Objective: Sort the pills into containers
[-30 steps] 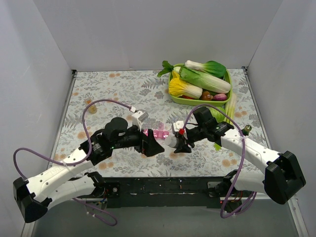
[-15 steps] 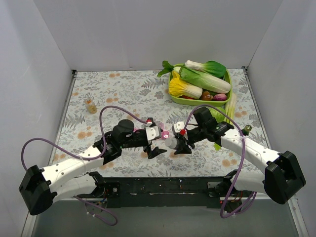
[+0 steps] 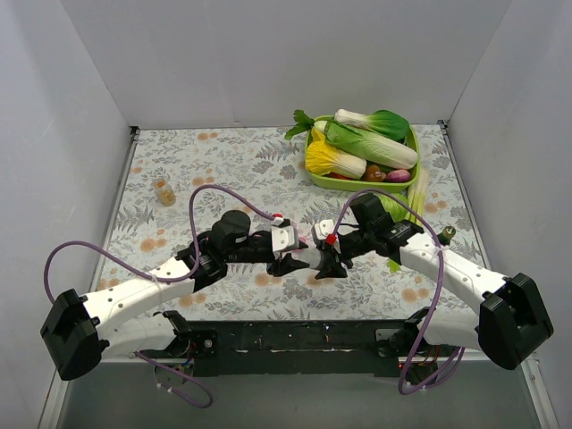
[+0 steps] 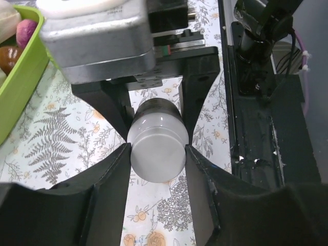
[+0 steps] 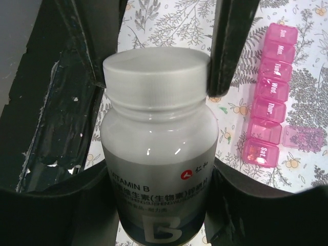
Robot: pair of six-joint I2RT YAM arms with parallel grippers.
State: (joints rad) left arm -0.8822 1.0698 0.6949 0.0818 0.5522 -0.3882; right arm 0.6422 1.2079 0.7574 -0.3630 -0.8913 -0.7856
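Observation:
A white vitamin B bottle point(image 5: 156, 154) lies level between the two arms, low over the table. My right gripper point(image 5: 159, 179) is shut on the bottle's body. My left gripper point(image 4: 158, 154) faces it, both fingers pressed against the sides of the bottle's white cap point(image 4: 158, 141). In the top view the two grippers meet end to end at the bottle point(image 3: 308, 256). The pink containers strip point(image 5: 269, 87) lies on the table just beyond the bottle, one compartment lid flipped open point(image 5: 305, 137). The top view hides most of the strip. No loose pills show.
A green tray point(image 3: 411, 147) of vegetables stands at the back right, a long green stalk point(image 3: 416, 192) beside it. A small bottle point(image 3: 164, 190) stands at the left. The black mounting rail point(image 3: 295, 340) runs along the near edge.
My left arm swung right toward the bottle and its open jaws closed onto the cap. The right arm and bottle stayed put.

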